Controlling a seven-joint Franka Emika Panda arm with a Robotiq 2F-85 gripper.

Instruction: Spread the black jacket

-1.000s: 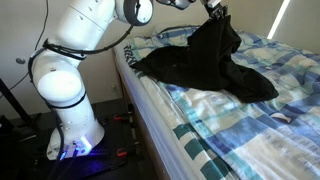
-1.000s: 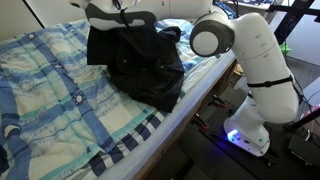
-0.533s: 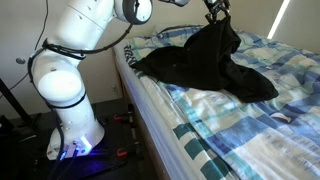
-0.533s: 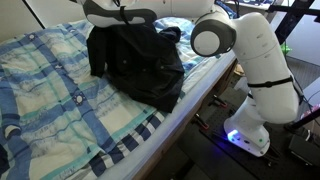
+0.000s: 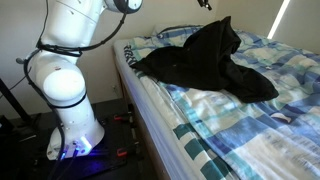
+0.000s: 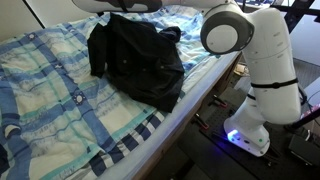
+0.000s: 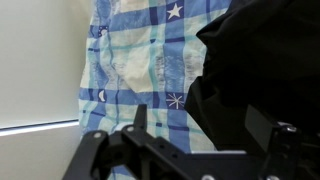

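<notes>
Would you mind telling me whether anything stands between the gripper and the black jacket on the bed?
Nothing visible does. In the wrist view the gripper hangs open above the black jacket with only air between them. In both exterior views the jacket lies bunched on the plaid bedding with nothing on top of it.

Gripper (image 5: 207, 4) risen clear of the black jacket (image 5: 205, 62), now almost out of frame at the top edge; jacket's peak no longer pinched, still standing about as high; arm (image 6: 245, 40) lifted higher
</notes>
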